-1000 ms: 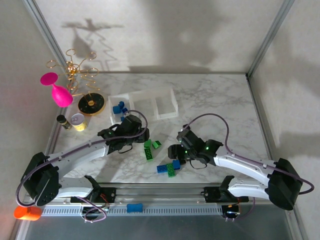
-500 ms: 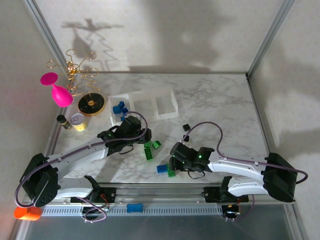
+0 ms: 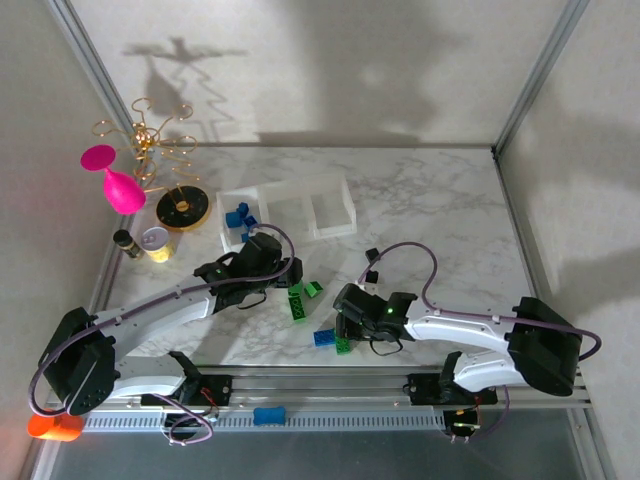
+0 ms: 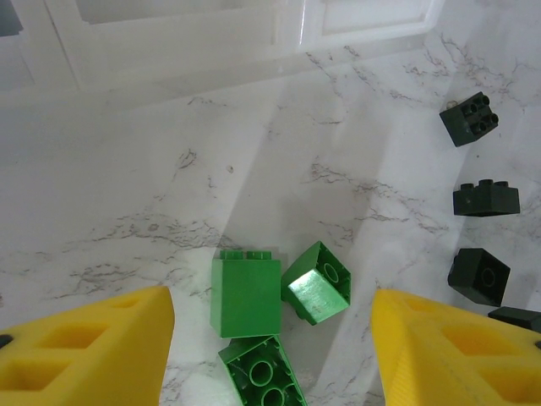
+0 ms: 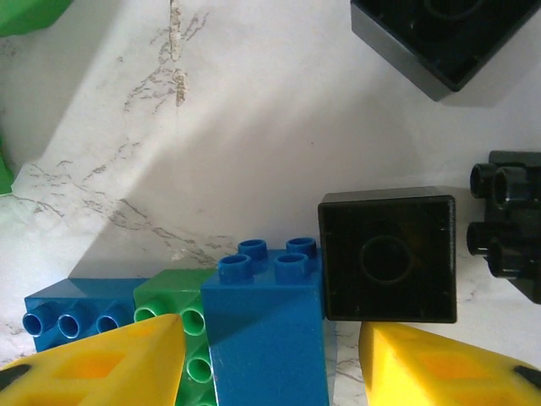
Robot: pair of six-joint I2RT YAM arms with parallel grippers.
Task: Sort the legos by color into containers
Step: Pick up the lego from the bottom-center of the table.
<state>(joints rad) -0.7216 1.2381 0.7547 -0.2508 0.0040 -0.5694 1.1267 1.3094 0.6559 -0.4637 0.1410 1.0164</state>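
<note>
Black cube [image 5: 387, 254] beside blue brick [image 5: 266, 330]

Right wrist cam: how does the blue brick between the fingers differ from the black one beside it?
Colour aside, the blue brick shows four studs at its far edge; the black brick shows a studless face with a ring. The blue one sits inside the open right gripper; the black one lies just outside it. Both rest on the marble table, side by side.

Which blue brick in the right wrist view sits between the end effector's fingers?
The central blue brick beside the black cube; the other blue brick lies past the green brick.
</note>
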